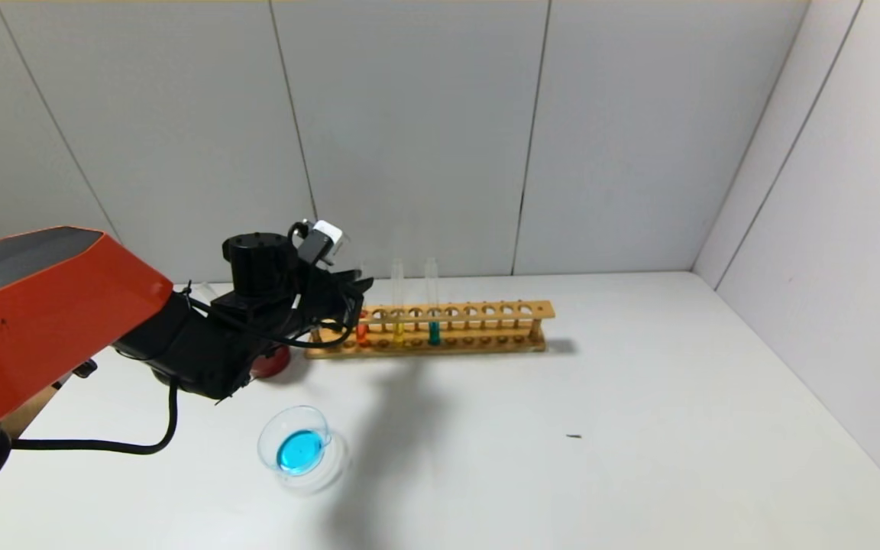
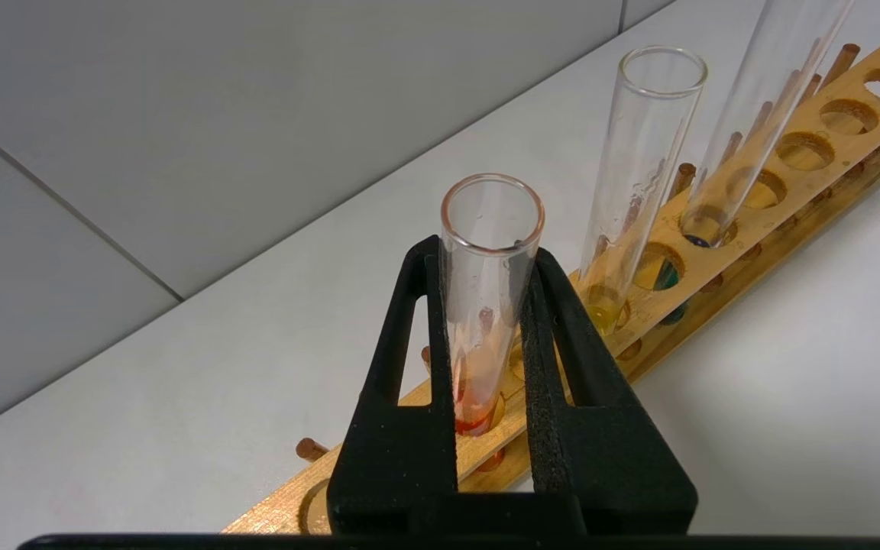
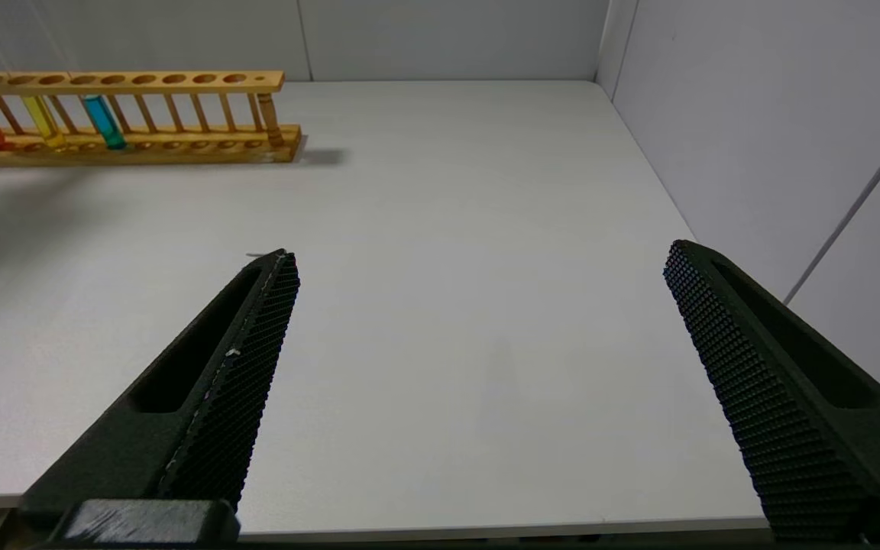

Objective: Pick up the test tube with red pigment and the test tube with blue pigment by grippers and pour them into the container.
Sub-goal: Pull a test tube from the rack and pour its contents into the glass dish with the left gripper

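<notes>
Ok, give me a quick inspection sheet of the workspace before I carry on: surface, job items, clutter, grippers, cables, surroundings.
Surface: white table, a small dark speck on it.
Job's things: red test tube upright in the wooden rack, at the rack's left end; container near the front, already holding blue liquid; blue test tube in the rack.
Clutter: yellow tube in the rack; dark red cup partly hidden behind the left arm.
Grippers: left gripper shut on the red test tube; right gripper open above bare table, idle.
Cables: black cable hanging loose under the left arm.
Surroundings: grey panel walls; nothing else seen.
</notes>
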`<state>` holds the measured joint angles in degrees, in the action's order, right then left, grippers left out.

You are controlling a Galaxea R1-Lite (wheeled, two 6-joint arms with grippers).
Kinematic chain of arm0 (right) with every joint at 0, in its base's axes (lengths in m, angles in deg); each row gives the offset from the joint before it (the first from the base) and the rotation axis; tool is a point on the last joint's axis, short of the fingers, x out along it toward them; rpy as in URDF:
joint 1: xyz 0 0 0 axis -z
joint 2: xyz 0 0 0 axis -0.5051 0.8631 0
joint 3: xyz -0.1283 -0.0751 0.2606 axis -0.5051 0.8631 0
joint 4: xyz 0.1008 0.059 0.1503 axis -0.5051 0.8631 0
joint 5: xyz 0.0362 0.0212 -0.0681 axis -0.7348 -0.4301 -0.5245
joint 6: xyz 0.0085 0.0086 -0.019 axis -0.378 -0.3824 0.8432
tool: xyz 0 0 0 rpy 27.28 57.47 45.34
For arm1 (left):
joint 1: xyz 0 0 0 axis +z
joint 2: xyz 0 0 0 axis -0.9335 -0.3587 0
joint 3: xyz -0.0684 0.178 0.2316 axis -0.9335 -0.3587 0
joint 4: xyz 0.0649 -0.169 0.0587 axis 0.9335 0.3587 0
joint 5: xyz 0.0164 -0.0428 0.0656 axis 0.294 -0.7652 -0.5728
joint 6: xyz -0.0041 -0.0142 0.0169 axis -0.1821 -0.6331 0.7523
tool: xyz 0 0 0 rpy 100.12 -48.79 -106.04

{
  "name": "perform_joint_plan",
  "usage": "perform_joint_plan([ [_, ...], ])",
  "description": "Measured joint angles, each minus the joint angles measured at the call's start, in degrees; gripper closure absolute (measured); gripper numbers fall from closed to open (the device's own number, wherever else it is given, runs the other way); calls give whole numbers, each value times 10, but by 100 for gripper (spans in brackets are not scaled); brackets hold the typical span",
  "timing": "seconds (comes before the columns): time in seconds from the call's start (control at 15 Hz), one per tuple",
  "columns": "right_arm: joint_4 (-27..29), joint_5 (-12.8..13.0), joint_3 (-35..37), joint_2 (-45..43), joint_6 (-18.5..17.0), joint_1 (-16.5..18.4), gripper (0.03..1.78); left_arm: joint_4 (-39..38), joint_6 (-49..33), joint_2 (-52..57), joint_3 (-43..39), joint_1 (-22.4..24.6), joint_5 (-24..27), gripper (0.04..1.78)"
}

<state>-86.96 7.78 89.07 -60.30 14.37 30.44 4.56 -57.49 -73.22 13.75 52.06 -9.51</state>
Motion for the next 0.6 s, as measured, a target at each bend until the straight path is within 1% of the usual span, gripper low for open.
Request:
perform_joint_plan([
  [0.33, 0, 0, 0, 0, 0, 0, 6, 0, 2, 17, 7, -10, -2, 152],
  [0.6, 0, 0, 0, 0, 0, 0, 6, 31, 2, 56, 33, -13, -1, 152],
])
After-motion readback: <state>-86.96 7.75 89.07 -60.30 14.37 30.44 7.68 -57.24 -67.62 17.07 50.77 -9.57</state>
